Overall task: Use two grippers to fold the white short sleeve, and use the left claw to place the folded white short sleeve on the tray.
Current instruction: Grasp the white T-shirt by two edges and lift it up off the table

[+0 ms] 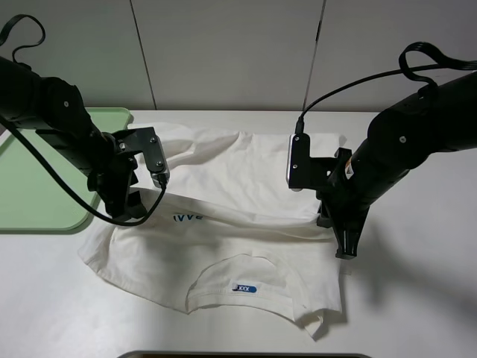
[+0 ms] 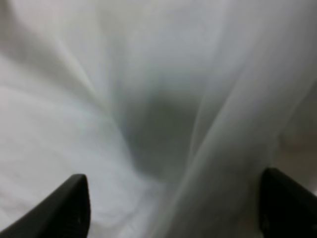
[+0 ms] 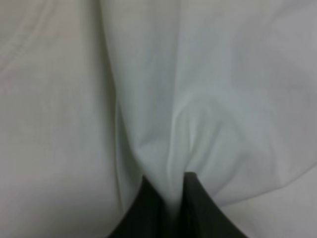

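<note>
While the white short sleeve lay spread across the table, neck label toward the camera, both arms were down on it, one at each side. A raised ridge of cloth ran between them, just behind the blue lettering, and that looked like the fold line. The right gripper was clenched on the shirt; its wrist view showed a pleat of white fabric squeezed tight between the two dark tips. Holding that end pinned or lifted made sense, since a soft shirt sags unless both ends of the crease are carried together.

Over on the other side, the left claw was pressed to the cloth at the matching end of the ridge. Its fingers stood well apart with fabric bunched between them, so nothing was gripped there yet. The tray waited just beside the shirt on the left, under that arm, within easy reach for the later drop. By the look of things, the fold was only partly made.
</note>
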### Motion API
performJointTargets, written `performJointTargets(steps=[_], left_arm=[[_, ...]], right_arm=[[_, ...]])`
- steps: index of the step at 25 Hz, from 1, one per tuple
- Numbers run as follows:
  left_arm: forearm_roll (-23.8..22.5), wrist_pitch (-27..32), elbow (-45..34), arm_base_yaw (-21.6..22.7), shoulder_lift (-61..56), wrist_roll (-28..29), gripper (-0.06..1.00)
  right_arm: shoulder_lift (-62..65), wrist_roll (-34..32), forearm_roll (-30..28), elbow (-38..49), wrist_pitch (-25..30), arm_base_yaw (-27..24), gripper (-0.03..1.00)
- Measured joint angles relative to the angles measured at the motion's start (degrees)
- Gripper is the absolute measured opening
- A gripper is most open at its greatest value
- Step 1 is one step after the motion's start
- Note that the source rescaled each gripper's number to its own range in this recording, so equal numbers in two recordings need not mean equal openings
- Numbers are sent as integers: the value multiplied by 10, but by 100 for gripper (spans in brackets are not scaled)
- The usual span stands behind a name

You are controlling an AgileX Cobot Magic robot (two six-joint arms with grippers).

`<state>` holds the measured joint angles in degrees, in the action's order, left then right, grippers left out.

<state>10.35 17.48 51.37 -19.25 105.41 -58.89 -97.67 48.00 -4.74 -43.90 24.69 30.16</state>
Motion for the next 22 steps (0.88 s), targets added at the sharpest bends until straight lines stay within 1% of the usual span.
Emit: performJointTargets(steps=[5, 6, 7, 8, 9, 10, 11, 13, 14, 15, 17, 19, 20, 21, 22], left_arm=[[0, -8, 0, 0, 0, -13, 66], [0, -8, 0, 0, 0, -23, 58], [0, -8, 0, 0, 0, -26, 45], [0, -8, 0, 0, 0, -27, 27], [0, -7, 0, 0, 0, -28, 15], [0, -7, 0, 0, 0, -28, 15], [0, -7, 0, 0, 0, -28, 10], [0, -7, 0, 0, 0, -28, 6], [0, -7, 0, 0, 0, -28, 2], [0, -7, 0, 0, -2, -28, 1], [0, -10, 0, 0, -8, -27, 0], [0, -23, 0, 0, -21, -23, 0], [0, -28, 0, 0, -27, -22, 0], [0, -34, 0, 0, -34, -22, 0], [1, -37, 0, 0, -39, -22, 0]], right_arm=[[0, 0, 0, 0, -1, 0, 0], [0, 0, 0, 0, -1, 0, 0], [0, 0, 0, 0, -2, 0, 0], [0, 0, 0, 0, -4, 0, 0], [0, 0, 0, 0, -6, 0, 0], [0, 0, 0, 0, -9, 0, 0], [0, 0, -1, 0, -10, 0, 0], [0, 0, -3, 0, -11, 0, 0], [0, 0, -4, 0, -12, 0, 0], [0, -1, -18, 0, -20, 0, 0], [0, -32, -46, 0, -31, 0, 0], [0, -48, -58, 0, -33, 0, 0], [0, -71, -71, 0, -37, 0, 0], [0, -115, -132, 0, -42, 0, 0], [0, -196, -194, -1, -42, 0, 0]])
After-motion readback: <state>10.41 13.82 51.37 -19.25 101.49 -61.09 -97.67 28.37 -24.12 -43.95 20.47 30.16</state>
